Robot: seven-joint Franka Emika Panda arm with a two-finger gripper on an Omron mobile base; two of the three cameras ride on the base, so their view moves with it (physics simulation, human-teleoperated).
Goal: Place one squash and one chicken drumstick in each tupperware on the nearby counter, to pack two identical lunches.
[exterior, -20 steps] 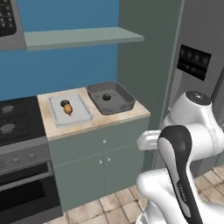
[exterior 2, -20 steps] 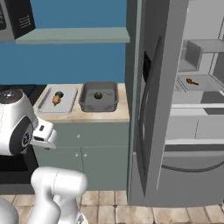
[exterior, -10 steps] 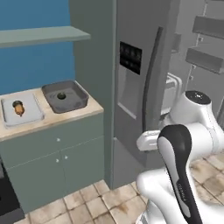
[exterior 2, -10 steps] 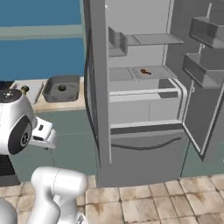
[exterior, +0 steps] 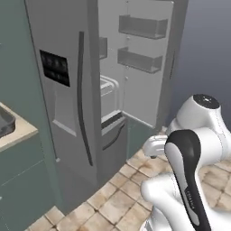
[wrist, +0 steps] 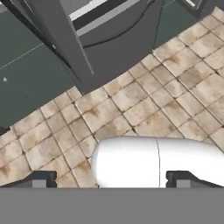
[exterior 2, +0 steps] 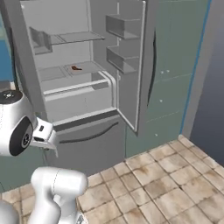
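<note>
Left base view: we're facing a tall grey fridge [exterior: 72, 90] with its right door swung open [exterior: 140, 58], two door bins on the inside face. At the left edge, a corner of the beige speckled stone-look counter [exterior: 16, 133] over grey-green cabinet fronts, with the corner of the dark grey rectangular tupperware [exterior: 5, 122] sitting at that counter's right end. Tan tiled floor [exterior: 113, 198] below. Our white arm fills the lower right.

Right base view: fridge interior open to us, grey shelves and a drawer front. One small reddish-orange chicken drumstick [exterior 2: 76, 68] lies on the middle shelf, toward its rear, apart from the shelf edges. Open door [exterior 2: 127, 61] stands at the right of the compartment, grey-green cabinets beyond it.

Hand view: camera points down at the tiled floor and the fridge's lower drawer front. The gripper [wrist: 111, 181] has its two dark fingertips [wrist: 39, 180] at opposite sides of the bottom edge, so jaws spread wide, nothing between them but our own white body.
</note>
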